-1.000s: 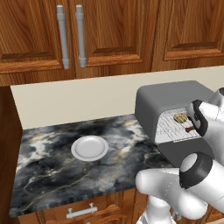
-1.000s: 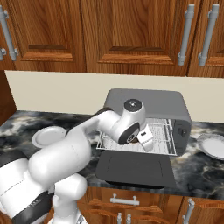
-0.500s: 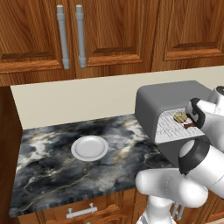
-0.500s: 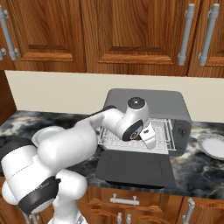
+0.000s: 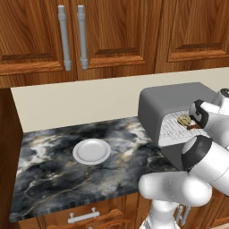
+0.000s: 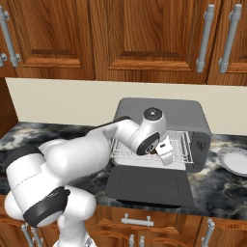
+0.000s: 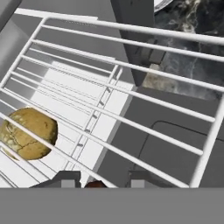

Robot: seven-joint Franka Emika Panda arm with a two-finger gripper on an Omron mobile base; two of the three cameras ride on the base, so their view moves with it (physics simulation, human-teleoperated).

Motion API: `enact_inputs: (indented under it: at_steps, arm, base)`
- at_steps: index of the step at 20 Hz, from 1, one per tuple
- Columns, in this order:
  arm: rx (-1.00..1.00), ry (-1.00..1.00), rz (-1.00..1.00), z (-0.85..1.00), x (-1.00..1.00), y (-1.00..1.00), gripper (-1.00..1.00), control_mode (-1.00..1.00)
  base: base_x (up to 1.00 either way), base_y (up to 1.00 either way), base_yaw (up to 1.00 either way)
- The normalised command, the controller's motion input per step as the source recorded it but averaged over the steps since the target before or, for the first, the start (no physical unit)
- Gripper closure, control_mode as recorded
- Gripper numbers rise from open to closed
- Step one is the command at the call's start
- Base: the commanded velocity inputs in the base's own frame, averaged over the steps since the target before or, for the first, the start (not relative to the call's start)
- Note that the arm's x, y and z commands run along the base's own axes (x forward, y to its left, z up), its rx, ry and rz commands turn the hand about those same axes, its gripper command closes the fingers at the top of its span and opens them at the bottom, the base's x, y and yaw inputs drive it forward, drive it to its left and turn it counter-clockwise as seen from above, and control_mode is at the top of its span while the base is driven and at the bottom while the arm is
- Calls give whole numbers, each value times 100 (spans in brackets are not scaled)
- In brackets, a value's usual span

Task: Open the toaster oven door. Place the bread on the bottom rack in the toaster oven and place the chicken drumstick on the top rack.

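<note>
Reaching into the grey boxy toaster oven, the two-finger gripper sits just above the upper silver wire rack, fingers nearly closed on a small brown item between the tips, apparently the chicken drumstick; its long axis cannot be told. The round yellowish-brown bread roll lies on the lower wire rack, under the upper one. The left base view shows roll and brown piece inside the oven; the right base view shows the dark door lying flat open.
</note>
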Motion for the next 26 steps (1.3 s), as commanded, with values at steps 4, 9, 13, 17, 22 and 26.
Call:
enact_inputs:
  at_steps: [4, 9, 13, 17, 22, 26]
  arm:
    - [0, 0, 0, -18, 0, -5, 100, -100]
    - [0, 0, 0, -2, 0, -11, -100, -100]
    - [0, 0, 0, 2, 0, -20, -100, -100]
    - [0, 0, 0, 10, 1, -17, -100, -100]
    - [0, -5, 0, 27, -6, -12, -100, -100]
    - [0, -11, 0, 33, -30, -13, -100, -100]
  base:
    - [0, 0, 0]
    - [0, 0, 0]
    - [0, 0, 0]
    - [0, 0, 0]
    - [0, 0, 0]
    - [0, 0, 0]
